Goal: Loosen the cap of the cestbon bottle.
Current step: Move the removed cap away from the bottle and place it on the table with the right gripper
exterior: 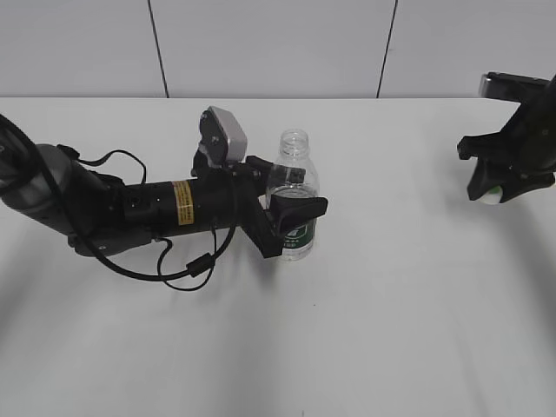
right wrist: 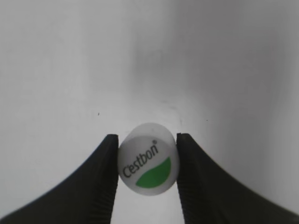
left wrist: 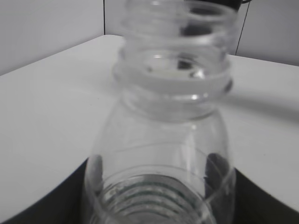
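The cestbon bottle (exterior: pixel 294 187) stands upright mid-table, clear with a dark green label band, its threaded neck bare and open. My left gripper (exterior: pixel 291 208) is shut on its body; in the left wrist view the bottle (left wrist: pixel 168 130) fills the frame between the dark fingers (left wrist: pixel 159 196). My right gripper (exterior: pixel 497 193) is at the far right, away from the bottle, shut on the cap (exterior: pixel 493 195). In the right wrist view the white cap (right wrist: pixel 148 159), with green leaf patch and "Cestbon" lettering, sits pinched between the two black fingers (right wrist: pixel 147 161) above the table.
The white table (exterior: pixel 391 330) spreads around both arms. A black cable (exterior: pixel 178 274) loops on the table by the left arm. Grey wall panels stand behind the table's far edge.
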{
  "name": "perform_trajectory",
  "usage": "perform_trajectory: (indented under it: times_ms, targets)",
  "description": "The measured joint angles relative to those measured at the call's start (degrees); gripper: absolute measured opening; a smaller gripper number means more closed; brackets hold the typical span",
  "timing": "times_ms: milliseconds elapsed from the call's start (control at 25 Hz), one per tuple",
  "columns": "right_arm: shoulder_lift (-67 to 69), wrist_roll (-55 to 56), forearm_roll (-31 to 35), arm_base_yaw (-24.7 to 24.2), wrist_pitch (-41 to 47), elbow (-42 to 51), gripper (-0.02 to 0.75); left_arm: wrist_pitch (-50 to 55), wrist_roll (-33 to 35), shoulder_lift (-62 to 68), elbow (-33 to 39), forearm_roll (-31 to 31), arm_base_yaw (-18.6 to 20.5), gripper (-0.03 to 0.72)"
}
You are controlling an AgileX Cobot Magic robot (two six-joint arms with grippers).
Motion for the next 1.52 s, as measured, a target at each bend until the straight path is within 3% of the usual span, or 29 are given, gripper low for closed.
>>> perform_trajectory:
  times_ms: [680,760,1000,1280,1520]
  targets:
    - [6.13,0.17,0.44,0.0,-4.69,0.97,0.298,0.04,0.0,0.0,0.0,0.06,0.0,0.405]
    - [6.13,0.17,0.44,0.0,-4.69,0.97,0.33,0.04,0.0,0.0,0.0,0.06,0.0,0.405]
    - [6.18,0.58,0.44,0.0,-4.24,0.58,0.564,0.04,0.0,0.0,0.0,0.06,0.0,0.405]
    - [6.18,0.66,0.56,0.0,7.14,-7.32,0.519,0.04,0.0,0.0,0.0,0.06,0.0,0.406]
    - [4.47,0.71,0.61,0.0,10.66,-12.52,0.517,2.69,0.0,0.49,0.18,1.61,0.0,0.56]
